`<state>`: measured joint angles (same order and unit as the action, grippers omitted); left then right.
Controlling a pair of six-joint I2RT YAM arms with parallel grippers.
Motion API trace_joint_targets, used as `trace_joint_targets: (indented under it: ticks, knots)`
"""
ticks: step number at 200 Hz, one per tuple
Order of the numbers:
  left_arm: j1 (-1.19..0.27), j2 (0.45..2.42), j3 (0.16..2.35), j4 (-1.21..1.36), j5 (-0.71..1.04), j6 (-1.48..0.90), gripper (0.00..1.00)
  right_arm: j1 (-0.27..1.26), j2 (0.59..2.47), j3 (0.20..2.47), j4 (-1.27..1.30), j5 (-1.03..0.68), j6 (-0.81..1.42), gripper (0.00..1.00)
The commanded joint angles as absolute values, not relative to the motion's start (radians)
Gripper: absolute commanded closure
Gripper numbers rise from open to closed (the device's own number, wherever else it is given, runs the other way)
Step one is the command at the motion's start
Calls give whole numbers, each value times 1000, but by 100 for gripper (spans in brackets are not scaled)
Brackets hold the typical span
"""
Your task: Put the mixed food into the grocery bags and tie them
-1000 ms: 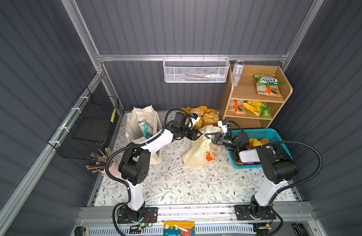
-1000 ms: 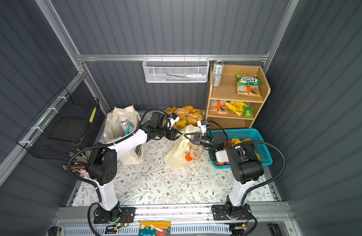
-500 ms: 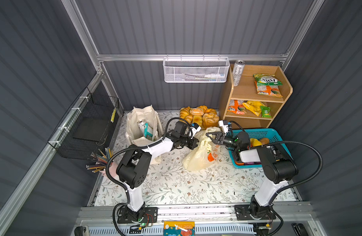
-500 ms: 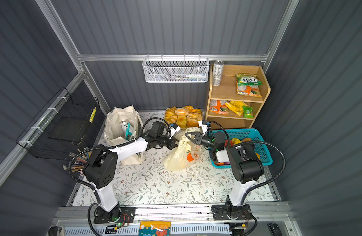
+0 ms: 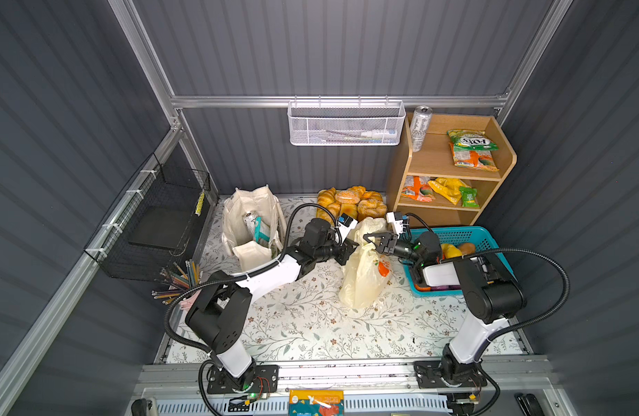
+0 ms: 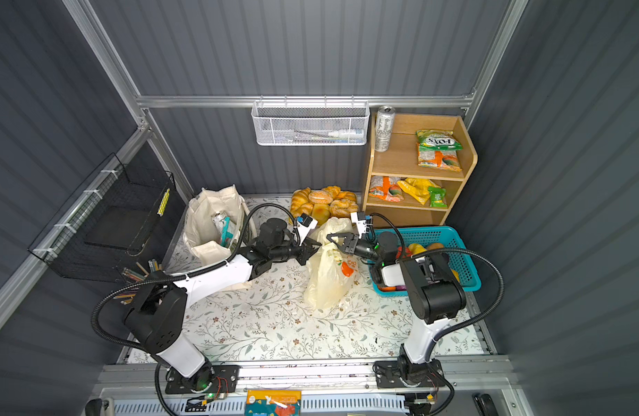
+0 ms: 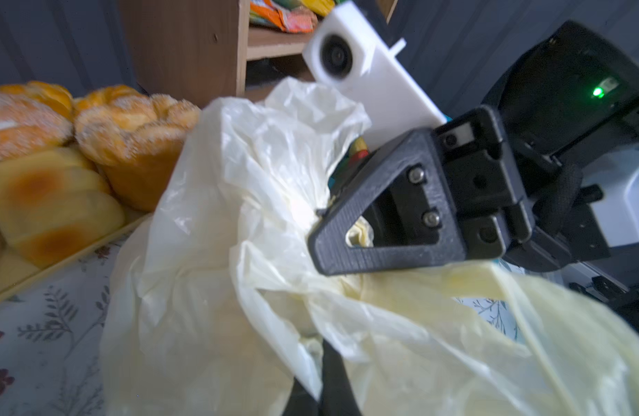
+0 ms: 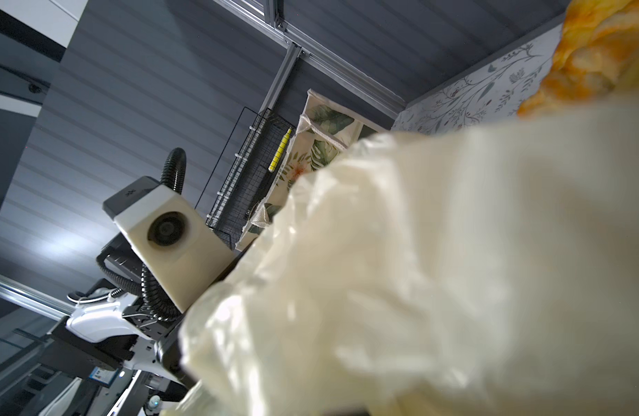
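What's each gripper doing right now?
Left gripper: closed on the plastic bag near its mouth.
Right gripper: at the bag's bunched top; nearly shut and closing.

Mock grocery cell in a lab, grey ribbed walls [image 5: 311, 47], aluminium frame [image 5: 238, 102], wooden snack shelf [image 5: 433, 158], bread [image 5: 350, 201]

Soft, even light lit the floral-patterned desk [image 5: 311, 324] brightly against dim grey walls [image 5: 347, 54]; both wrist views were soft, the thin pale-yellow plastic bag [image 8: 455, 270] blurred up close.
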<state>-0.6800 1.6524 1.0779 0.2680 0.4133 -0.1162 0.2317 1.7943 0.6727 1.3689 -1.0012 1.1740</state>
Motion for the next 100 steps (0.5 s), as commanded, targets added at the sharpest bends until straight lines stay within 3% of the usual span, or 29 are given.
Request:
trace_joint_targets:
  ticks: [1,32,100]
  knots:
    - [-681,1627,1078,384,401,-134,100,229,1798,663,1393,-1001,1166,92]
    - [-692,1654,1086,383,495,-128,100,229,1800,679,1386,-1004,1167,100]
    - [-726,1732,987,356,464,-144,100,229,1775,688,1410,-1024,1166,100]
